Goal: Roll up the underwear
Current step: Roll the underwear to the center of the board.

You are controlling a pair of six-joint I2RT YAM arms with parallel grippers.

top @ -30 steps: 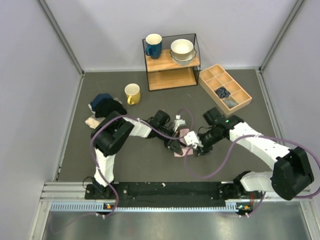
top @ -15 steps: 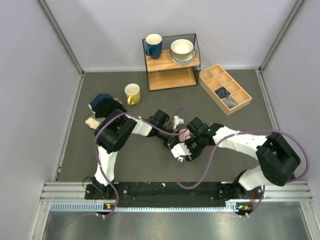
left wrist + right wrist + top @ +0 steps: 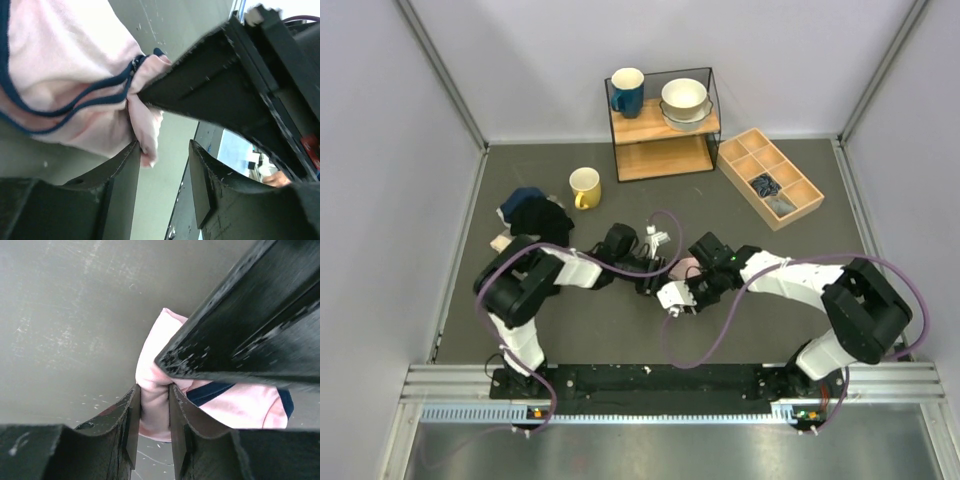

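The underwear (image 3: 688, 267) is a small bunch of light-pink fabric with navy edging, lying mid-table between my two grippers. In the right wrist view my right gripper (image 3: 154, 390) is shut on a fold of the underwear (image 3: 155, 415). In the left wrist view my left gripper (image 3: 165, 150) is open, and the underwear (image 3: 65, 75) bulges at upper left with a flap touching one fingertip (image 3: 134, 155). From above, the left gripper (image 3: 651, 278) sits just left of the cloth and the right gripper (image 3: 676, 297) at its near edge, mostly hiding it.
A yellow mug (image 3: 584, 187) stands at the back left. Black and blue garments (image 3: 533, 212) and a beige cloth (image 3: 502, 243) lie at far left. A shelf (image 3: 663, 125) with a blue mug and bowls and a wooden divider tray (image 3: 770, 177) are at the back.
The right gripper has moved left across the cloth, toward the left gripper. The left gripper has partly opened. The underwear is now more bunched between them.
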